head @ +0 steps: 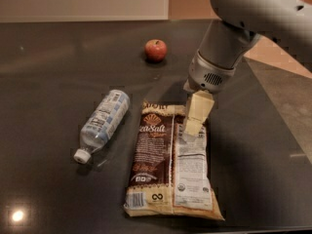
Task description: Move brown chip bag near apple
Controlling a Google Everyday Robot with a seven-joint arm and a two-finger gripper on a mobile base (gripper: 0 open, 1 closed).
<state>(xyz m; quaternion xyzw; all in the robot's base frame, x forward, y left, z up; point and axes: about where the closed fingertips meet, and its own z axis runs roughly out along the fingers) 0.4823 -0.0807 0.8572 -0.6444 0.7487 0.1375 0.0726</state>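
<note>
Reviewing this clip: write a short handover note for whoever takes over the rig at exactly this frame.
Hand: low over the upper right part of the brown chip bag; I cannot tell whether it touches the bag.
Bag: flat on the dark table, toward the camera, well apart from the apple at the far side.
Water bottle: on its side, left of the bag.
Done: hand is at the bag.
Left: grip the bag, bring it next to the apple, let go.
</note>
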